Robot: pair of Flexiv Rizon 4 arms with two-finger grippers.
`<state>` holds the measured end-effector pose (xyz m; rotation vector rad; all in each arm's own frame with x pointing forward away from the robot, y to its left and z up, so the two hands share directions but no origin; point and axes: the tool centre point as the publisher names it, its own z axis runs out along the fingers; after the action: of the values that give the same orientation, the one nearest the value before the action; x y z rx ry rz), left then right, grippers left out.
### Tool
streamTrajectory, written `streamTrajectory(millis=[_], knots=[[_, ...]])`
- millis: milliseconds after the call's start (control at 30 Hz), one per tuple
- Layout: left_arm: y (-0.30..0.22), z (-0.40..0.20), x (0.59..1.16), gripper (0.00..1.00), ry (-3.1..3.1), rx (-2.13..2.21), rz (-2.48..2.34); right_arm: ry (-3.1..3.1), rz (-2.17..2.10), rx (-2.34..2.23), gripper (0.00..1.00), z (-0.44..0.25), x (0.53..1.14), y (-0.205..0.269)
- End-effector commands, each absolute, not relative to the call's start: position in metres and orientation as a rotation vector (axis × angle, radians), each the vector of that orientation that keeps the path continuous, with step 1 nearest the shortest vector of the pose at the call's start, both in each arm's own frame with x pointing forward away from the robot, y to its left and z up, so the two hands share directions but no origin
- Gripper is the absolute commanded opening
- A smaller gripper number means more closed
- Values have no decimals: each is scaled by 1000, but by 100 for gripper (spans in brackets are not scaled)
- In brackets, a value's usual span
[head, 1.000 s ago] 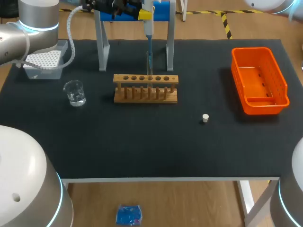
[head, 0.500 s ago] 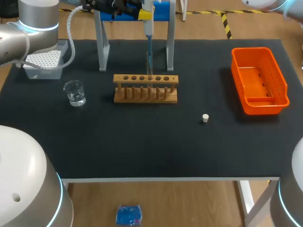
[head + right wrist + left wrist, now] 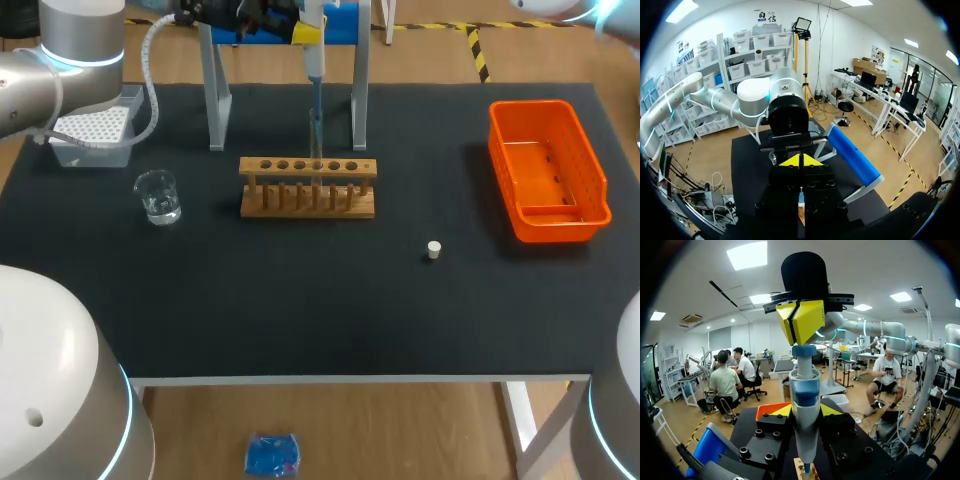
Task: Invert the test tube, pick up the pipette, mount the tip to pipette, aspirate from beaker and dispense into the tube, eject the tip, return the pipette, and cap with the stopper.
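The left hand [image 3: 807, 412] is clamped on the body of the pipette [image 3: 313, 60], which stands upright in the upper middle of the head view. Its tip reaches down into the test tube [image 3: 316, 138] in the wooden rack [image 3: 308, 188]. The right hand [image 3: 800, 161], fingers pressed together and holding nothing, appears to rest on the plunger from above.

The main risk, I judge, is an off-axis push. That would tilt the pipette so the tip levers the tube or drips outside it. A crooked lift could also drag the tube out of the rack.

The stand's grey uprights [image 3: 358, 100] flank the pipette closely, so the free room is straight up, not sideways. The beaker [image 3: 158, 196] at left, the stopper [image 3: 433, 250] at lower right and the orange bin [image 3: 548, 215] at right are well apart. Bare worktop [image 3: 300, 300] lies below the rack.
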<state>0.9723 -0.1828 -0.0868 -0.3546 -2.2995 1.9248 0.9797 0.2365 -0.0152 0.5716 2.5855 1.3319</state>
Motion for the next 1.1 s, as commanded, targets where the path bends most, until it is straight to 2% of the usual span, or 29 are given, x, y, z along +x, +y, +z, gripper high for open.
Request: streamTrajectory(millis=[33, 1100], knots=[[-183, -84, 971, 0, -2300, -355, 1930, 2590, 1326, 573, 0, -20, 982, 237], [-183, -84, 971, 0, -2300, -355, 1930, 2596, 1301, 561, 0, -26, 976, 233]])
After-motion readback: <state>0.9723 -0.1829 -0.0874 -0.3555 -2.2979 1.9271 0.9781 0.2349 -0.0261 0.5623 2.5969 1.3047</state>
